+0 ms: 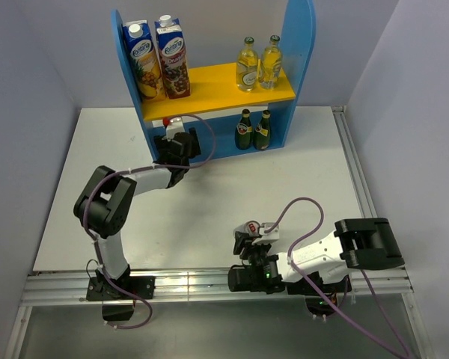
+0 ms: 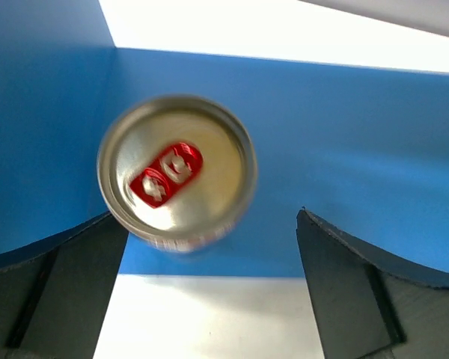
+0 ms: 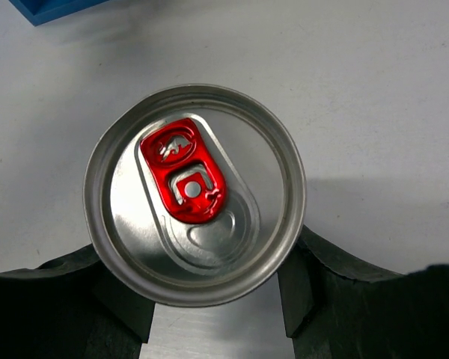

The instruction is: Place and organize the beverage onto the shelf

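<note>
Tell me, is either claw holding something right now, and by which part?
The right gripper clasps the near can by its sides, well below the rim. The left gripper is open around the shelf can, one finger well clear, holding nothing.

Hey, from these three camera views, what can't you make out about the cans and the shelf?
Left can: blurred in the left wrist view, tab print unreadable; overhead, the yellow board and left hand hide most of it.
Right can: the right wrist view shows only its lid; its side label is hidden below, partly by the right hand.
Green bottles: labels too small overhead to read.
</note>
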